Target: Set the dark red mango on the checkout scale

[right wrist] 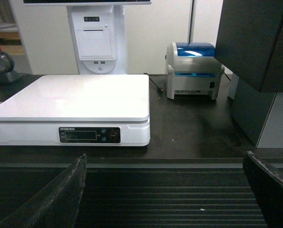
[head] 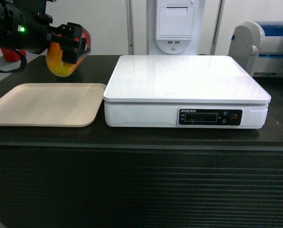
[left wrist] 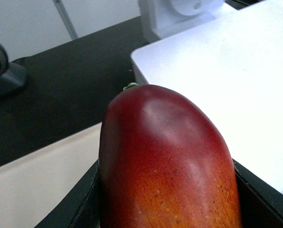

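My left gripper [head: 71, 43] is shut on the dark red mango [head: 63, 61], holding it in the air above the far edge of the beige tray [head: 44, 104], left of the scale [head: 186, 88]. In the left wrist view the mango [left wrist: 167, 161] fills the space between both black fingers [left wrist: 80, 204], with the scale's white platform [left wrist: 227, 71] just beyond it. The scale sits on the black checkout [head: 141, 185] counter with nothing on its platform. My right gripper [right wrist: 165, 190] is open and empty in front of the counter's ribbed panel, facing the scale [right wrist: 75, 102].
A receipt printer stand [head: 175, 26] rises behind the scale. A grey and blue label printer [head: 265, 45] stands at the back right. A dark cabinet [right wrist: 258, 57] is at the right, and a barcode scanner base [left wrist: 1, 71] at the counter's far left.
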